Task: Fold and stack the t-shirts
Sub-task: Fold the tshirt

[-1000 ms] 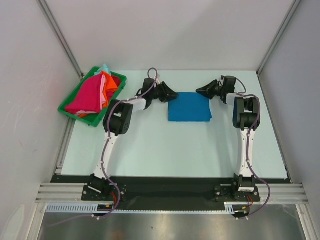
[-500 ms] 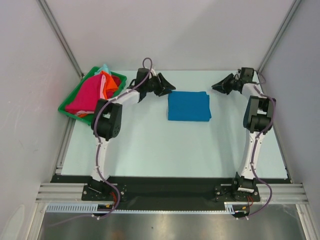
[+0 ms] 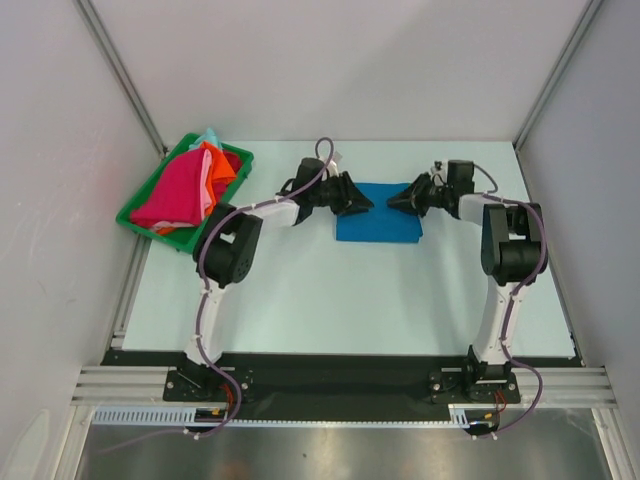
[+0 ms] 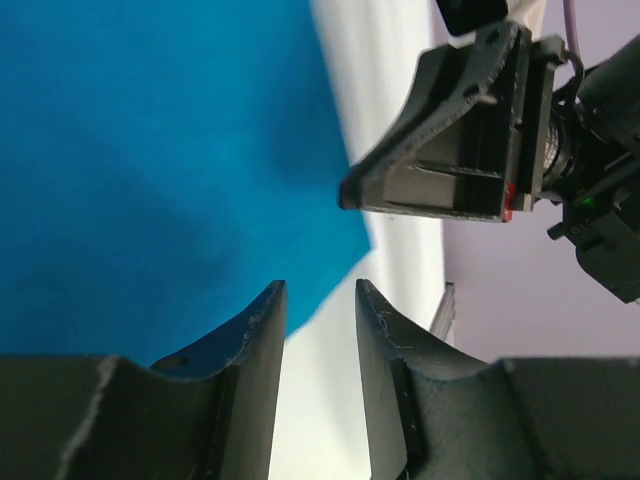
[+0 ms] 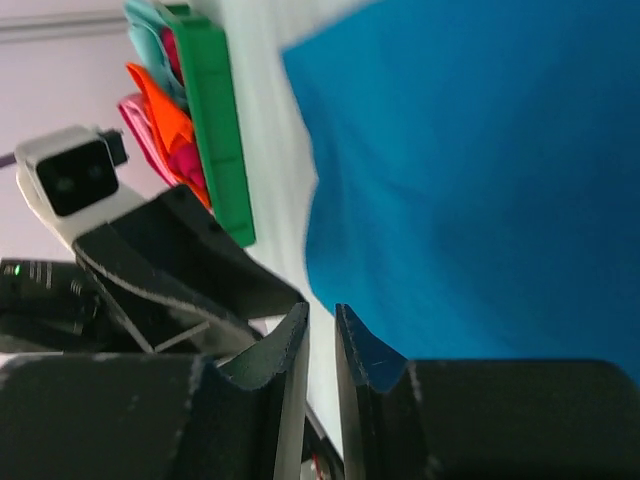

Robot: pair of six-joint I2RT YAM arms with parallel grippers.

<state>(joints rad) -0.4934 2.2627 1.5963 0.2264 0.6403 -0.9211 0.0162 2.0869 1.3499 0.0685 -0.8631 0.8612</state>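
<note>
pale table (image 3: 350, 290), blue t-shirt (image 3: 378, 222), green tray (image 3: 152, 233)

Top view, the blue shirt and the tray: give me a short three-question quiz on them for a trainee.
1. True or false: the blue shirt lies in the tray.
2. Where are the magenta shirt and the orange shirt? A: in the tray. B: on the blue shirt. C: on the floor.
3. What does the left gripper hold?
Key: 1 false, it lies folded on the table. 2 A. 3 nothing; its jaws stand apart with no cloth between them.
</note>
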